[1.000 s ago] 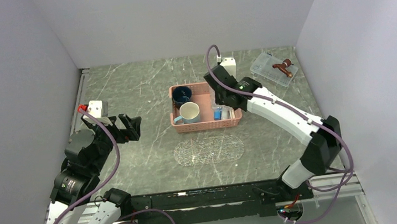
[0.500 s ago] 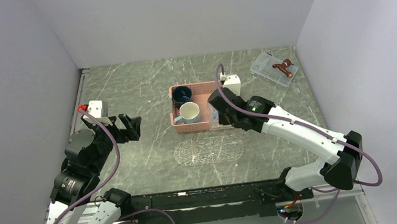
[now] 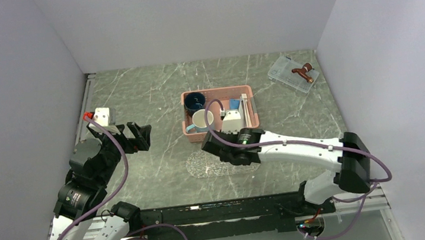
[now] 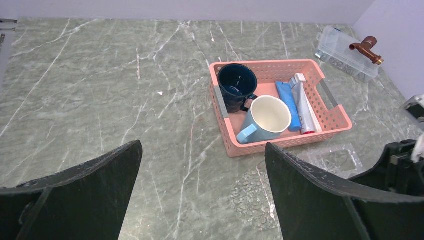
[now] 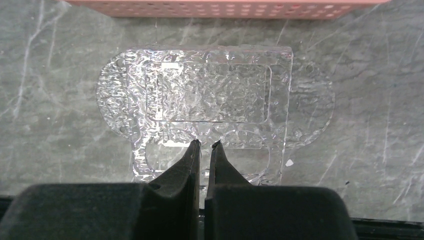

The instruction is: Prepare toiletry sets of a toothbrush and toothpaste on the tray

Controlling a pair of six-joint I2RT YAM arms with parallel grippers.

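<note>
Left fingers (image 3: 142, 136): wide, empty, far left.
Right fingers (image 5: 197, 152): pinched shut, seemingly on clear box (image 5: 210, 85) over tray (image 5: 315, 100), centre.
Toothpaste (image 4: 289, 106): in basket (image 4: 280, 145), right of centre; light, soft; grip mid-tube.
Toothbrush (image 4: 305, 105): touching it, rightward; stiff, slippery; grip handle.

Clear plastic box (image 5: 207, 92), pebbled clear tray (image 5: 312, 100)

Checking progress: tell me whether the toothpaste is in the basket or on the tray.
In the pink basket: the blue toothpaste tube lies flat beside the pale mug.
</note>
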